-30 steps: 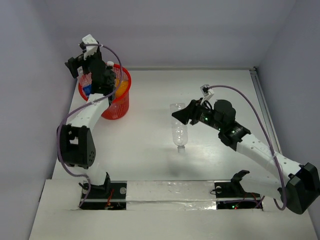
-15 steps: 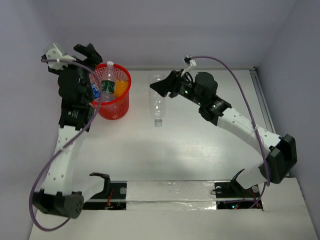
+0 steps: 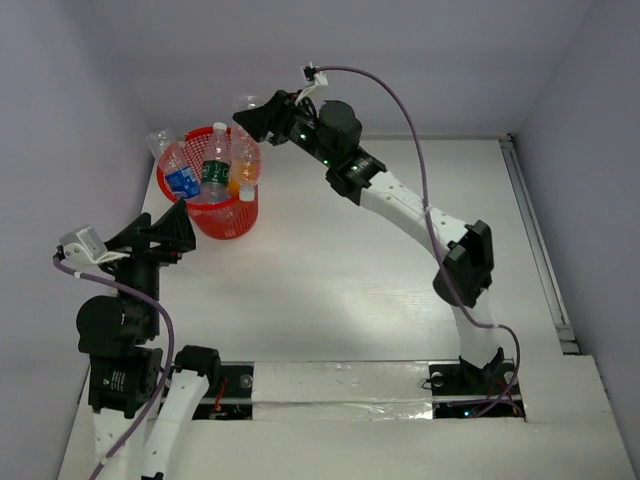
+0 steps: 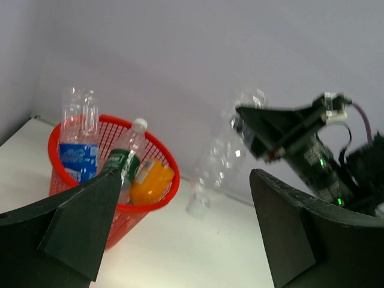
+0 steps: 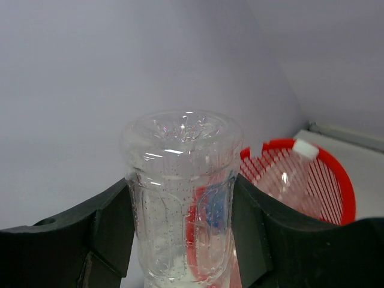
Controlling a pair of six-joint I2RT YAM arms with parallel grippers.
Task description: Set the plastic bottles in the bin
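Observation:
The red mesh bin (image 3: 222, 218) stands at the far left of the table. A blue-labelled bottle (image 3: 181, 178), a green-labelled bottle (image 3: 214, 168) and an orange bottle (image 3: 238, 178) stick out of it. My right gripper (image 3: 262, 118) is shut on a clear bottle (image 3: 247, 152), which hangs cap-down at the bin's right rim. The right wrist view shows the clear bottle (image 5: 183, 198) between my fingers and the bin (image 5: 336, 180) behind. My left gripper (image 3: 165, 226) is open and empty, near-left of the bin. Its wrist view shows the bin (image 4: 153, 203) and the clear bottle (image 4: 223, 157).
The grey back wall rises just behind the bin and the left wall is close beside it. The white table top (image 3: 400, 290) stretches to the right of the bin. A rail (image 3: 530, 220) runs along the table's right edge.
My right arm has swung left and back, carrying the clear bottle from mid-table to the bin's right rim. My left arm has pulled back from the bin toward the near left, jaws open.

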